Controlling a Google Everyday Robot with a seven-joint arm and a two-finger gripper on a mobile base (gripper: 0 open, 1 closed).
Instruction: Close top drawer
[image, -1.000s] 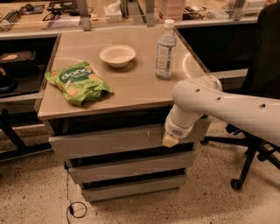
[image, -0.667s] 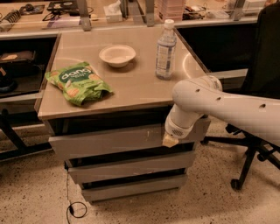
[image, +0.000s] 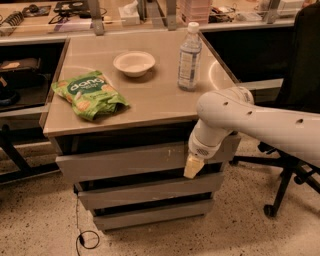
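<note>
The top drawer is a wide grey front just under the counter top, topmost of three, with pale scuffs right of centre. It stands out only a little from the cabinet, with a dark gap above it. My gripper hangs from the white arm at the right part of this front, its pale tip against the drawer's lower edge.
On the counter lie a green snack bag, a white bowl and a water bottle. Two more grey drawer fronts sit below. An office chair stands at the right. A cable lies on the floor.
</note>
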